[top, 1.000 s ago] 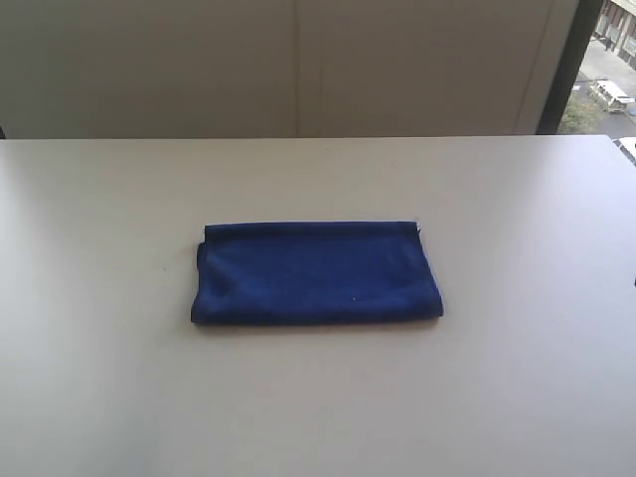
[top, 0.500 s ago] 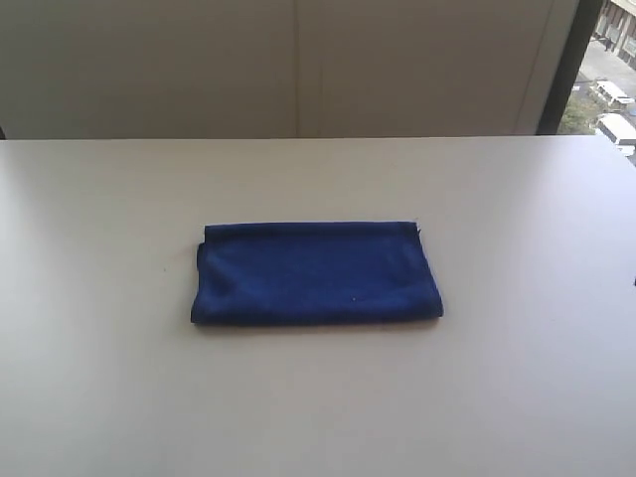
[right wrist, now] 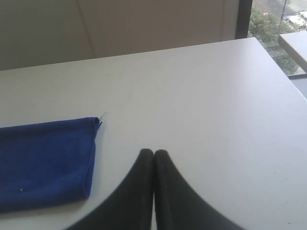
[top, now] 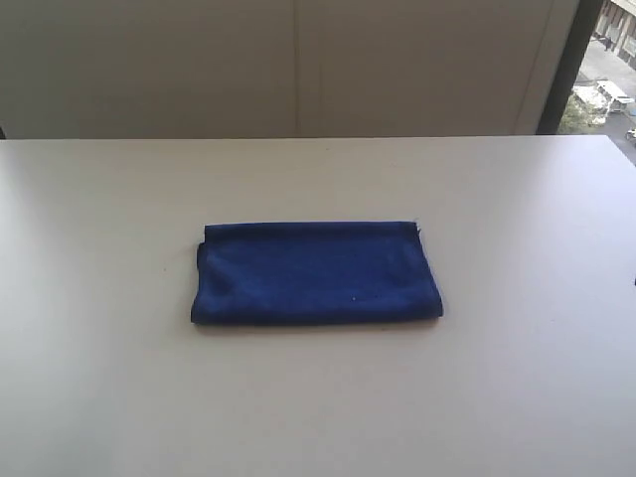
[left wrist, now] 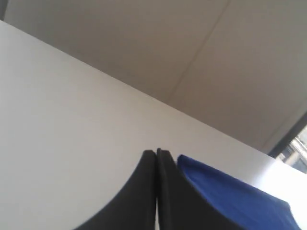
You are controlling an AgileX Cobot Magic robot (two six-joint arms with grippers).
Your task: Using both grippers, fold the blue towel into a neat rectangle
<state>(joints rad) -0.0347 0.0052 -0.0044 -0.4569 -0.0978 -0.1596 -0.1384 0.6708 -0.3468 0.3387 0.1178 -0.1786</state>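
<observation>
Your fuzzy blue towel (top: 316,273) lay as a flat rectangle on the smooth pale desk (top: 318,397), long axis left-right; left fingers (left wrist: 141,191) and right fingers (right wrist: 175,191) were closed, empty.

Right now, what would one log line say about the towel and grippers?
blue towel: folded rectangle, flat on white table | left gripper: shut, empty | right gripper: shut, empty

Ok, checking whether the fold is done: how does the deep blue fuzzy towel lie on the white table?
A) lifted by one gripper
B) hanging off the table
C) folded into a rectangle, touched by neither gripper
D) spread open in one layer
C: the deep blue fuzzy towel lies as a folded rectangle on the white table, the left gripper and right gripper apart from it, jaws shut empty.
</observation>
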